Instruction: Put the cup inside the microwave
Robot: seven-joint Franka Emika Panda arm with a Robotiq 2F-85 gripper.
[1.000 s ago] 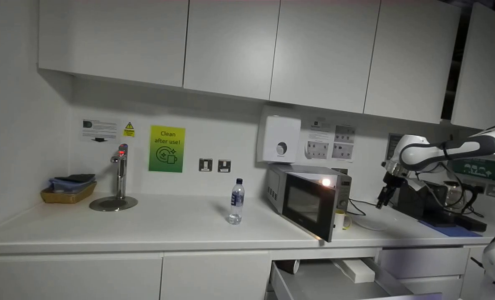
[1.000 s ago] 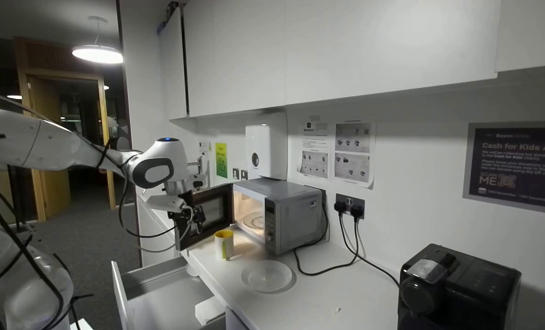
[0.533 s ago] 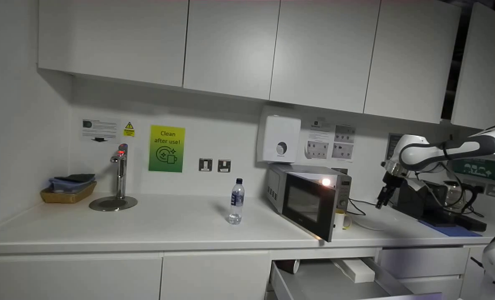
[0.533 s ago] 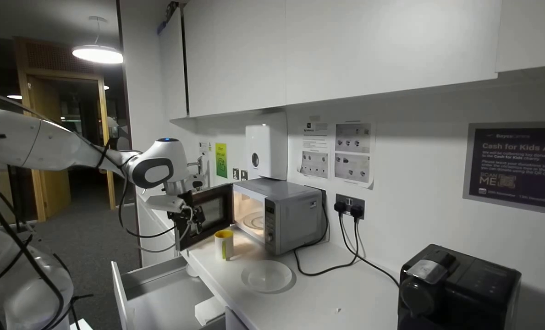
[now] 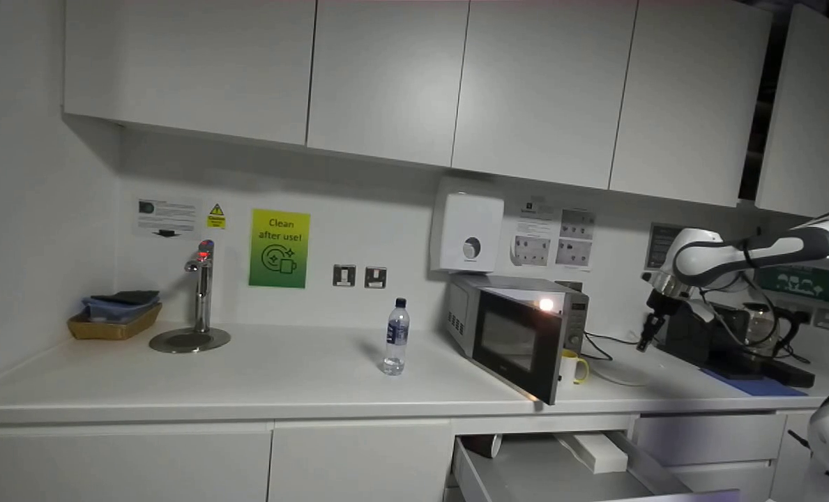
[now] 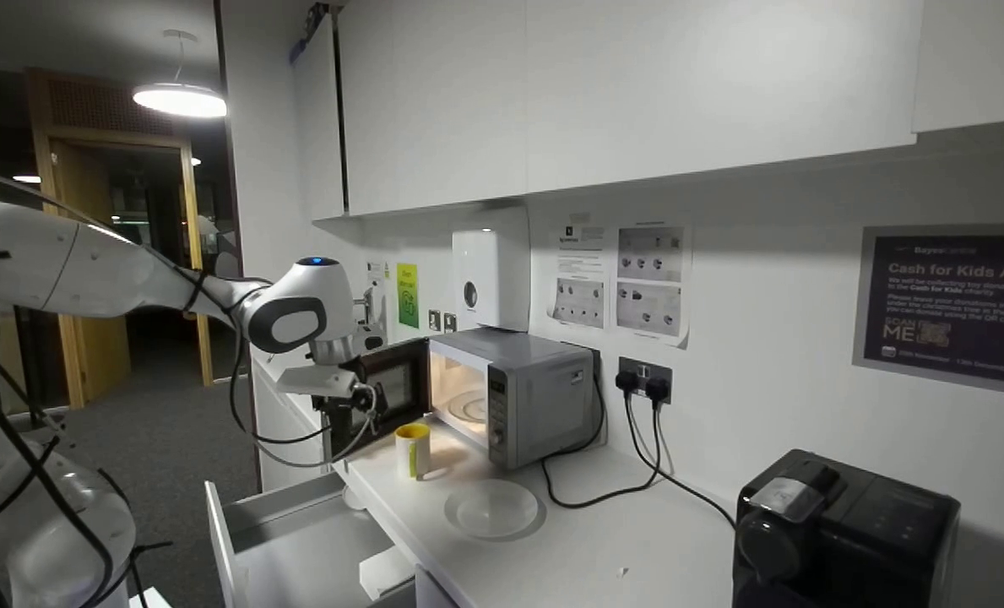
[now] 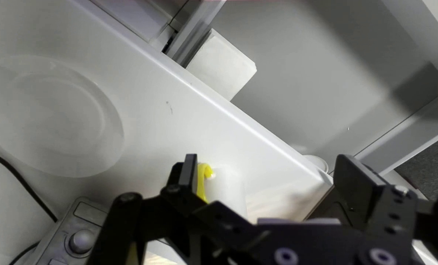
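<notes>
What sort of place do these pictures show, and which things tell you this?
Probably a shared kitchen, perhaps at a workplace: there is a microwave, a tap and a wall sign that reads "Clean after use!"

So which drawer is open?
The top drawer below the microwave: it's pulled out, its grey inside showing, while the drawers beside it look shut.

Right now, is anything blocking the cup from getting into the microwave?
Nothing that I can see. In an exterior view, the cup stands on the counter before the open microwave. Its door is swung aside, and the plate sits off that path. Inside, the turntable shows; part of the inside is hidden.
</notes>
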